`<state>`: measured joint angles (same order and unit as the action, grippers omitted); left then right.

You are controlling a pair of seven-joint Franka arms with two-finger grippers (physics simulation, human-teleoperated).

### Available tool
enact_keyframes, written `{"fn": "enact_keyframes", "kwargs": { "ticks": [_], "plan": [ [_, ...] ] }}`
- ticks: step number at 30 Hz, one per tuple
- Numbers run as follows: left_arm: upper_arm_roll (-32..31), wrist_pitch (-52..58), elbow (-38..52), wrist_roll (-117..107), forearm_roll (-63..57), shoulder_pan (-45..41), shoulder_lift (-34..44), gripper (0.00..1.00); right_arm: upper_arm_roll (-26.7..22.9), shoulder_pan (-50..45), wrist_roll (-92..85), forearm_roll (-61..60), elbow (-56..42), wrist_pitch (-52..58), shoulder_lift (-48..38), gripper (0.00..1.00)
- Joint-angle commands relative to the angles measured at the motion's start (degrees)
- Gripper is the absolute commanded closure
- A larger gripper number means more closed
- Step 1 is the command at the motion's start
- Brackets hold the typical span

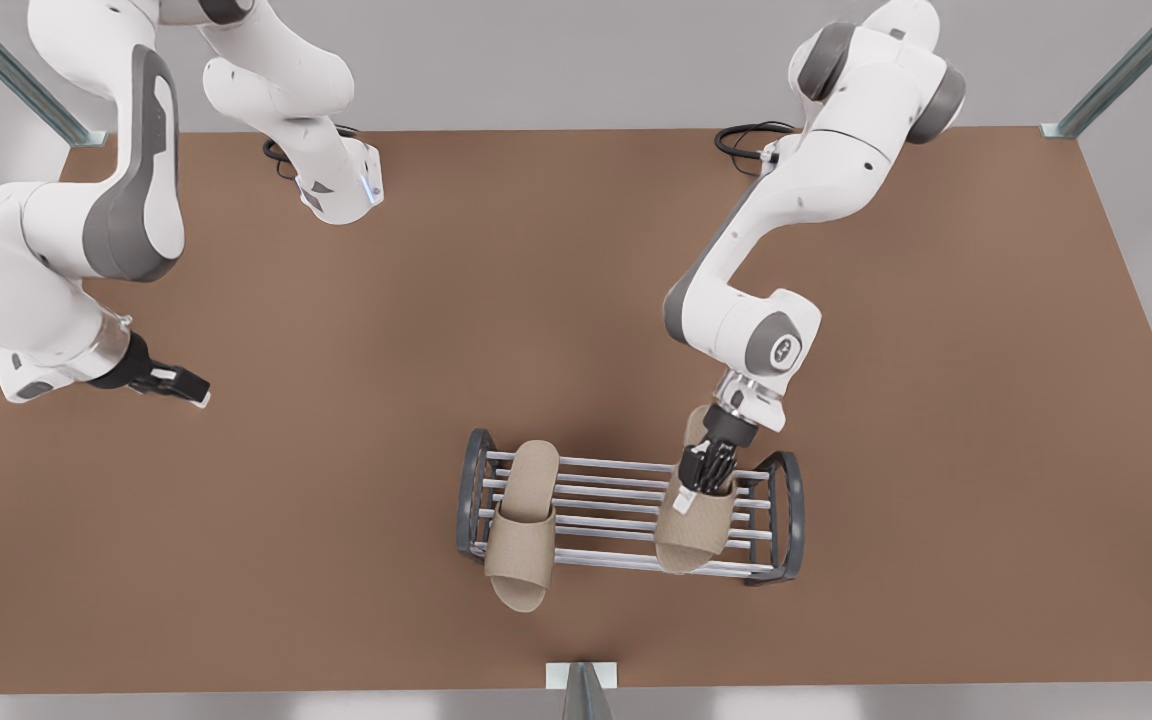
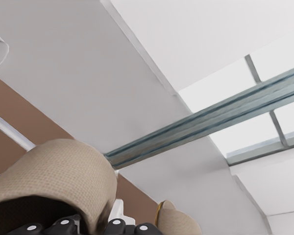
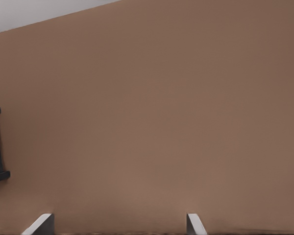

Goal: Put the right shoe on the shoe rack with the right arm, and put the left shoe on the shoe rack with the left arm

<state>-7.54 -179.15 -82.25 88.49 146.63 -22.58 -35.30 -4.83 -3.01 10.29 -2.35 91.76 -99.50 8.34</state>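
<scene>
One slipper racked, my left gripper (image 1: pixel 706 478) placing the second.
It pinches that slipper (image 1: pixel 693 525) on the rack (image 1: pixel 626 515); my right gripper (image 1: pixel 181 385), spread, waits near the table's (image 1: pixel 386 420) edge.

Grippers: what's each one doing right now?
Left gripper: shut on the slipper over the shoe rack.
Right gripper: open, holding nothing, off to the side.

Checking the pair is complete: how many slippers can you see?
2, both on the shoe rack: one slipper toward the front view's left, the other slipper toward its right, at the left gripper.
</scene>
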Motion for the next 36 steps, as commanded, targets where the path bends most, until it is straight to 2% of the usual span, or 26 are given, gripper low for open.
{"fn": "enact_keyframes", "kwargs": {
  "ticks": [1,2,10,15,17,18,19,20,21,25,26,27,28,29,30,31,32,33,34,36],
  "plan": [
    [0.16,0.91,0.69,-0.86,-0.29,-0.01,-0.82,0.11,0.08,-0.77,-17.85,-0.19,-0.26,7.13,0.10,0.00],
    [0.16,0.91,1.66,-0.86,-0.29,-0.01,-1.61,0.00,0.08,-0.77,-17.85,-0.19,-0.79,7.48,0.10,0.00],
    [0.86,-1.02,0.78,1.42,-1.78,-0.01,-1.09,0.00,0.08,-0.86,-17.85,-0.37,-4.66,9.05,1.68,0.00],
    [0.60,-1.37,-8.71,1.60,-1.70,-0.63,6.21,0.00,-0.01,-0.68,-17.67,-0.37,-5.27,9.50,1.59,0.00],
    [0.42,-1.29,-14.76,1.25,-1.43,-1.15,11.03,0.00,0.08,-0.77,-17.58,-0.37,-5.27,9.24,1.68,0.00],
    [0.42,-1.29,-20.91,1.25,-1.43,-1.15,15.60,0.00,-0.01,-0.77,-17.58,-0.28,-5.62,9.32,1.68,0.00],
    [0.33,-1.37,-27.60,1.16,-1.43,-1.07,22.11,0.00,-0.01,-0.86,-17.67,-0.28,-5.62,9.24,1.85,0.00],
    [0.07,-7.69,-32.26,2.21,-1.69,-1.06,28.79,0.00,-0.01,-0.77,-17.67,-0.28,-5.62,9.15,1.85,0.00],
    [-0.28,-9.28,-36.65,4.58,-1.69,-0.98,33.98,0.00,-0.01,-0.77,-17.67,-0.28,-5.71,9.24,1.85,0.00],
    [1.48,-9.02,-55.73,8.97,-1.96,-0.98,55.86,0.00,-0.01,-0.77,-17.67,-0.28,-5.97,9.32,1.85,0.00],
    [3.13,-9.11,-56.52,14.84,-1.96,-0.98,56.48,0.00,-0.01,-0.77,-17.67,-0.28,-5.98,9.32,1.85,0.00],
    [10.94,-8.50,-57.40,30.37,-2.05,-0.98,56.48,0.00,-0.01,-0.77,-17.58,-0.28,-5.98,9.24,1.85,0.00],
    [20.60,-2.20,-59.32,41.03,-3.35,-2.11,55.96,0.00,0.08,-0.77,-17.58,-0.28,-5.98,9.24,1.85,0.00],
    [28.52,7.04,-62.15,42.11,-15.43,-2.12,54.12,0.00,-0.01,-0.68,-17.58,-0.81,-5.98,9.24,1.85,0.00],
    [39.06,19.66,-61.71,35.82,-35.63,-2.21,49.30,0.00,-0.01,-0.68,-17.58,-0.81,-5.98,9.24,1.94,0.00],
    [49.28,37.62,-55.05,18.32,-57.12,-2.30,40.76,0.00,-0.01,-0.68,-17.58,-0.81,-5.98,9.24,1.85,0.00],
    [53.41,46.40,-46.01,4.65,-71.86,-2.29,35.67,0.00,-0.01,-0.68,-17.58,-0.81,-5.98,9.24,1.85,0.00],
    [54.30,57.41,-34.05,-18.05,-91.04,-2.30,32.93,0.00,-0.01,-0.68,-17.58,-0.81,-5.98,9.24,1.94,0.00],
    [53.68,64.97,-24.81,-33.89,-102.84,-2.30,31.09,0.00,-0.01,-0.68,-17.58,-0.81,-5.98,9.24,1.85,0.00],
    [53.68,81.76,-8.28,-45.68,-110.15,-2.30,23.18,0.00,-0.01,-0.68,-17.58,-0.72,-5.98,9.24,1.85,0.00]
  ]
}}
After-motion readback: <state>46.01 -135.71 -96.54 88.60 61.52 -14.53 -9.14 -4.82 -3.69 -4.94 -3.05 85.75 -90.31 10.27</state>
